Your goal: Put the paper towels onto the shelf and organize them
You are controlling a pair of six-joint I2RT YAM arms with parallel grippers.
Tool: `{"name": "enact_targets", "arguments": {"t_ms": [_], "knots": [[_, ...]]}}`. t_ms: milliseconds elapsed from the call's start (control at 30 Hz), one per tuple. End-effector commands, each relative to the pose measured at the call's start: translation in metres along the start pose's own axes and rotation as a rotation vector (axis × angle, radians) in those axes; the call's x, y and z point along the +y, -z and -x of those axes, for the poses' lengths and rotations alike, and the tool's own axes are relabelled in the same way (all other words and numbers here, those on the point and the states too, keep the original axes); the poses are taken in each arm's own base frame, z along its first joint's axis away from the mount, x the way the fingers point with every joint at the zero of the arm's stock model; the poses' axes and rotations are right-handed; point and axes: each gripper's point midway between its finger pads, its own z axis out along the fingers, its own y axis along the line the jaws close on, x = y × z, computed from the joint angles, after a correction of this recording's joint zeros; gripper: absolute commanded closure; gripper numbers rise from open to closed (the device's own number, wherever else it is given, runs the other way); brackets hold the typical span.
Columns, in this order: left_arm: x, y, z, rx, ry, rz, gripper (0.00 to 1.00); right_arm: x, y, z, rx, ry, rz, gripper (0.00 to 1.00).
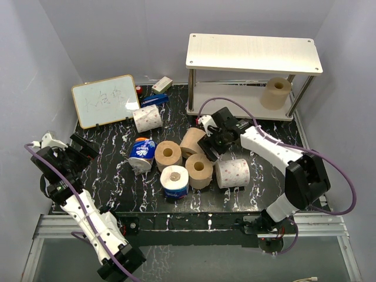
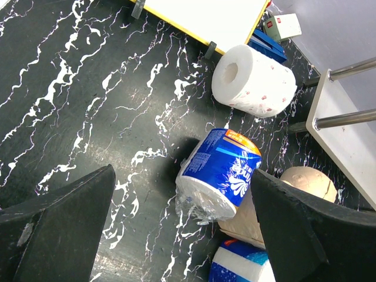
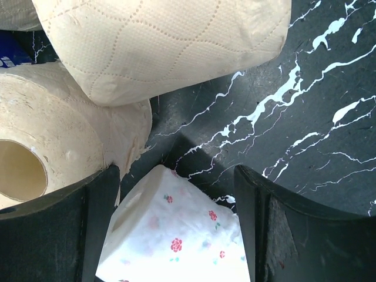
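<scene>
Only right reaching low | left hand (image 2: 182, 169) wide | right hand (image 3: 176, 167) angled down over floral roll (image 3: 176, 241), grip unclear

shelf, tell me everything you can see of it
The shelf is a two-tier rack standing upright at the far right of the black marbled table. Its two pale cream wood-look boards, with small fasteners at the corners, are joined by shiny silver metal legs. Nothing shows on the top board. The lower board carries one tan paper roll, standing on end near its right side. No other roll touches the rack.
</scene>
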Motion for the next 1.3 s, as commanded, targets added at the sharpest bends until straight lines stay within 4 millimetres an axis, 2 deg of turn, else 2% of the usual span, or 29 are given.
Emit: {"name": "enact_targets", "arguments": {"t_ms": [0, 167, 233, 300, 500, 600, 900, 1100, 1200, 1267], "knots": [[-0.002, 0.000, 0.001, -0.002, -0.006, -0.018, 0.02, -0.008, 0.014, 0.039, -0.108, 0.016, -0.044, 0.25], [-0.003, 0.001, 0.001, -0.008, -0.008, -0.019, 0.02, -0.028, 0.041, 0.049, -0.132, 0.073, -0.170, 0.24], [-0.003, 0.001, 0.001, -0.006, -0.008, -0.019, 0.02, -0.029, 0.053, 0.052, -0.148, 0.093, -0.185, 0.23], [-0.004, 0.000, 0.002, -0.011, -0.006, -0.027, 0.02, -0.020, 0.057, 0.050, -0.146, 0.101, -0.140, 0.23], [-0.003, -0.003, 0.001, 0.000, 0.001, -0.036, 0.02, 0.022, 0.045, 0.033, -0.083, 0.077, 0.102, 0.26], [-0.004, -0.003, 0.001, -0.002, 0.000, -0.035, 0.02, 0.034, 0.037, 0.030, -0.061, 0.061, 0.185, 0.34], [-0.003, -0.002, 0.002, -0.007, -0.002, -0.031, 0.02, 0.039, 0.021, 0.036, -0.029, 0.025, 0.245, 0.41], [-0.003, -0.002, 0.002, -0.003, 0.000, -0.032, 0.02, 0.046, 0.012, 0.033, -0.007, 0.014, 0.303, 0.56], [-0.003, -0.003, 0.002, -0.002, 0.000, -0.033, 0.02, 0.055, 0.011, 0.032, 0.008, 0.009, 0.364, 0.71], [-0.003, -0.003, 0.001, -0.001, 0.001, -0.033, 0.02, 0.058, 0.011, 0.031, 0.020, 0.005, 0.391, 0.85]]}}
